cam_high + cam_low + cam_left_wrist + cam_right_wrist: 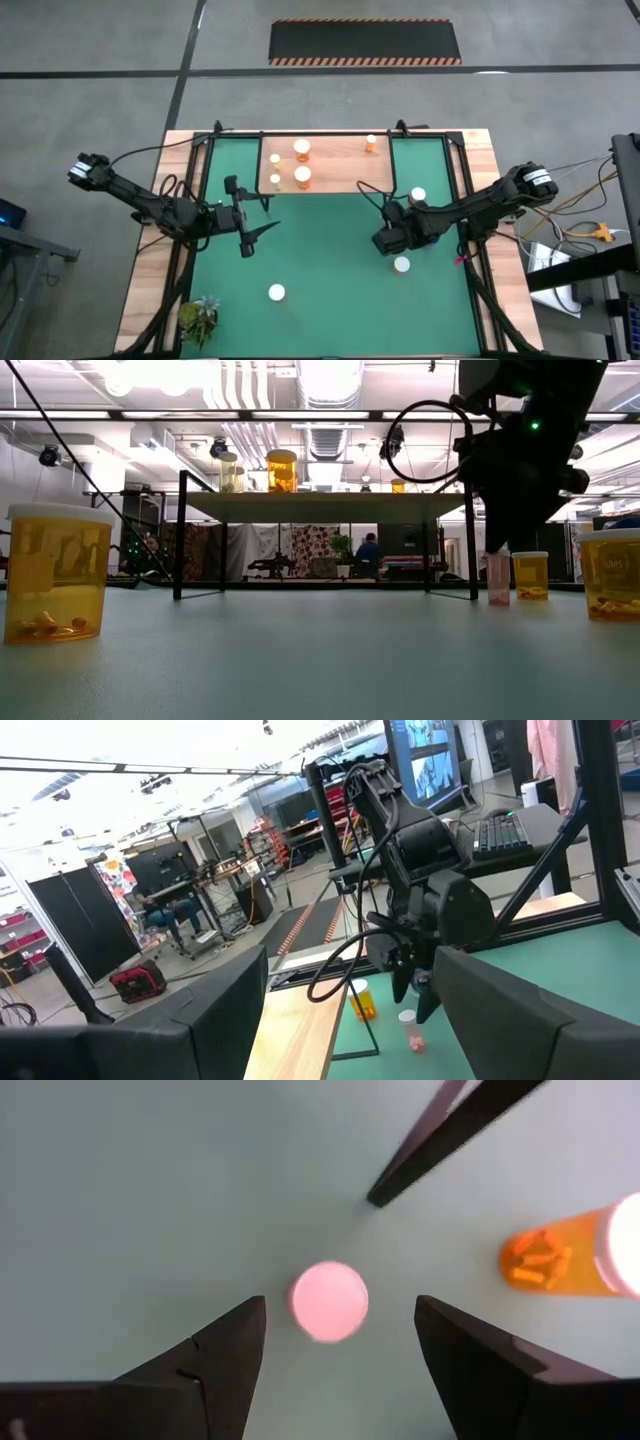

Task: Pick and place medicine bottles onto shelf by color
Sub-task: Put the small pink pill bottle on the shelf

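Observation:
A small pink bottle (329, 1300) stands upright on the green mat (320, 270), near the shelf's right front leg (450, 1130). My right gripper (340, 1340) hangs over it, pointing down and open, one finger on either side and clear of the cap. The bottle also shows in the low view (497, 575), below the gripper. The light-wood shelf (335, 172) at the far side carries several orange bottles (301, 150). My left gripper (268, 220) is open and empty, level, left of the shelf's front. No blue bottle shows.
Orange bottles with white caps stand on the mat: one beside my right gripper (418, 195), one nearer the front (401, 264), one at front centre (277, 292). A small green plant (200, 318) sits at the near left corner. Black frame bars run along both sides.

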Robot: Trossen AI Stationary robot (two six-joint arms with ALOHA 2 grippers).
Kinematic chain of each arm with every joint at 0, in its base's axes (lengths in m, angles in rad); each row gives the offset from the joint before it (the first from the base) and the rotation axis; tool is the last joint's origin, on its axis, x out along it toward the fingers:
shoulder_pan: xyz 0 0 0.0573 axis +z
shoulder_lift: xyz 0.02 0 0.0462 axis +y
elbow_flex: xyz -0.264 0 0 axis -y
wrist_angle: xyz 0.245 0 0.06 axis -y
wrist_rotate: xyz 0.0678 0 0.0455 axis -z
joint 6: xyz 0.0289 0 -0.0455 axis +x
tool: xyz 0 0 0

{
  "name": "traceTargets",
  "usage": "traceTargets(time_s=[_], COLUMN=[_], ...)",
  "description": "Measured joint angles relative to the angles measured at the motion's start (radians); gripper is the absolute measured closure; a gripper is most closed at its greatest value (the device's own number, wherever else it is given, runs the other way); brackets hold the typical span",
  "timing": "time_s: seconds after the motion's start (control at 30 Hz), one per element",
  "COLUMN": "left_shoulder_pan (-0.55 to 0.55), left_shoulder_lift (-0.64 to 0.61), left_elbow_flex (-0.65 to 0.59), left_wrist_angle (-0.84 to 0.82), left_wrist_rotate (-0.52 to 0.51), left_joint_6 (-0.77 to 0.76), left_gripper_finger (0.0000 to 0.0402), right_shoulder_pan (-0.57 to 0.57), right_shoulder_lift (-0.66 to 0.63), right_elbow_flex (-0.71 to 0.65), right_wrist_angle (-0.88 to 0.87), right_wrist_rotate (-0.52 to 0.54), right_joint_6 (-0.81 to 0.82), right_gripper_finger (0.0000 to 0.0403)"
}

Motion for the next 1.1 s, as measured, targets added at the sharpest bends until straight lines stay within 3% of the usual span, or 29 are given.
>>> traceTargets(time_s=[0.43,0.9,1.1], left_shoulder_pan=[0.0,0.0,0.0], left_shoulder_lift=[0.0,0.0,0.0], left_elbow_flex=[0.0,0.0,0.0], left_wrist_angle=[-0.008,-0.008,-0.008], left_wrist_rotate=[0.0,0.0,0.0], left_joint_6=[0.0,0.0,0.0], left_gripper_finger=[0.0132,0.0132,0.0132], right_shoulder_pan=[0.0,0.0,0.001], right_shoulder_lift=[0.001,0.001,-0.011], right_elbow_flex=[-0.08,-0.08,-0.08], right_wrist_angle=[0.143,0.145,0.145], right_wrist_rotate=[0.027,0.026,0.016], right_joint_6=[0.036,0.047,0.032], right_gripper_finger=[0.0172,0.0272,0.0289])
